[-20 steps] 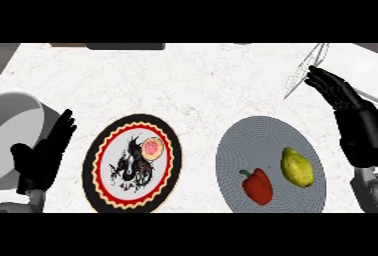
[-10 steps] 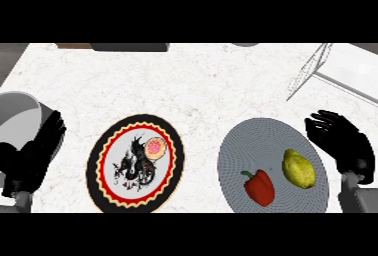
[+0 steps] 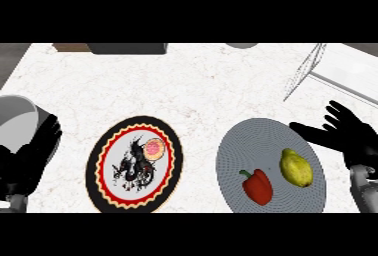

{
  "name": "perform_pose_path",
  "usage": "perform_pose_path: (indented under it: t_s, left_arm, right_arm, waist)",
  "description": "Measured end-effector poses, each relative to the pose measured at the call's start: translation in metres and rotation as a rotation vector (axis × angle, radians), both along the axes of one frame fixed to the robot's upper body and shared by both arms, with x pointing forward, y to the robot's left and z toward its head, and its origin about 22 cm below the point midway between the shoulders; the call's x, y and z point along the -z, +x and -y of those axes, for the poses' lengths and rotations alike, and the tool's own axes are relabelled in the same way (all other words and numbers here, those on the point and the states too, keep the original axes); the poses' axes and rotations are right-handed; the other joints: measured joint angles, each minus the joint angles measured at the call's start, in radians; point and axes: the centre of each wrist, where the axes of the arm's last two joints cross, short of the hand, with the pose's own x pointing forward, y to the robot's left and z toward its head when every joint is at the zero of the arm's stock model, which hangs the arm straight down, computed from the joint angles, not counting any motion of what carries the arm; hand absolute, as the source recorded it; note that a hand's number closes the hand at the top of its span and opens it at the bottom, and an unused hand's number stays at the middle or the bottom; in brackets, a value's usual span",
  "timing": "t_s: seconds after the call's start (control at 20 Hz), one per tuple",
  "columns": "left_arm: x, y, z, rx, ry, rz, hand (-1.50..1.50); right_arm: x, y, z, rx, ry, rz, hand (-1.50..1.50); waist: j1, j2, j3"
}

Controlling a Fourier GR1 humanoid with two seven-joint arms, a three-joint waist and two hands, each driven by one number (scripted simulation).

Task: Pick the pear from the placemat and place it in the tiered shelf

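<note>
A yellow-green pear [image 3: 295,168] lies on the round grey placemat [image 3: 247,145] at the lower right, with a red bell pepper [image 3: 257,186] to its left on the same mat. My right hand [image 3: 347,135] hovers open just right of and above the pear, fingers spread, not touching it. The wire tiered shelf [image 3: 308,70] stands at the upper right corner, only partly in view. At the left edge my left hand [image 3: 29,160] rests open, holding nothing.
A round plate with a black, red and yellow rim and a dragon pattern [image 3: 133,164] lies left of the placemat, with a pink doughnut [image 3: 153,148] on it. A grey pot [image 3: 16,117] sits at the far left. A dark object [image 3: 125,48] sits at the counter's back edge.
My right hand has come down and forward from beside the shelf to just right of the pear. My left hand has sunk lower at the left edge.
</note>
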Motion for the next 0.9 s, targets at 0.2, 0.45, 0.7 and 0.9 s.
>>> perform_pose_path:
  t_s: [0.2,0.45,0.7,0.9]
  left_arm:
    - [-0.002,0.002,-0.004,0.002,-0.002,-0.002,0.00]
    - [0.000,0.001,-0.001,0.009,-0.002,-0.002,0.00]
    - [-0.001,0.003,0.001,0.017,0.000,0.007,0.00]
    - [0.001,0.008,0.003,0.012,-0.002,0.008,0.00]
  right_arm:
    - [-0.026,0.001,0.014,-0.095,-0.102,-0.161,-1.50]
    - [-0.042,0.002,0.019,-0.313,-0.139,-0.340,-1.50]
    - [-0.050,0.009,0.022,-0.532,-0.157,-0.477,-1.50]
    - [-0.050,0.017,0.029,-0.631,-0.189,-0.554,-1.50]
  waist:
    - [0.002,-0.001,0.000]
    - [0.010,0.002,0.002]
    - [0.020,0.005,0.003]
    - [0.017,0.005,0.003]
